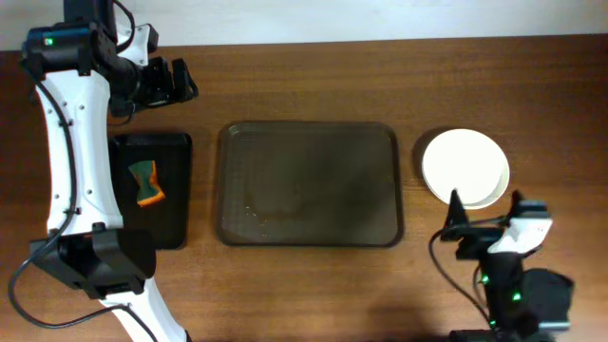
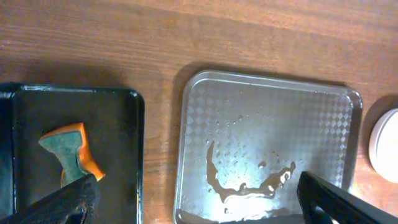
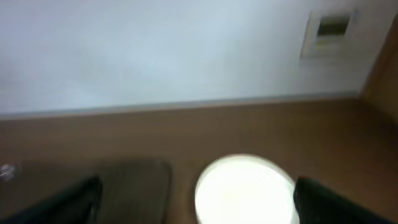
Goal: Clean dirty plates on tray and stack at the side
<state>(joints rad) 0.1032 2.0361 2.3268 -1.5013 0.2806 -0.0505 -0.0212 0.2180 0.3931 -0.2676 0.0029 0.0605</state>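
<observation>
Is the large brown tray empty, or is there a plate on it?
Empty of plates. The tray holds only a thin liquid smear; the plates sit stacked on the table to its right.

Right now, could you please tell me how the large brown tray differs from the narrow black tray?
The brown tray is wider and larger; the black tray is narrower and smaller. The brown tray holds only a wet smear; the black tray holds an orange-and-green sponge. Both are rectangular with rounded corners and raised rims, lying flat on the table.
</observation>
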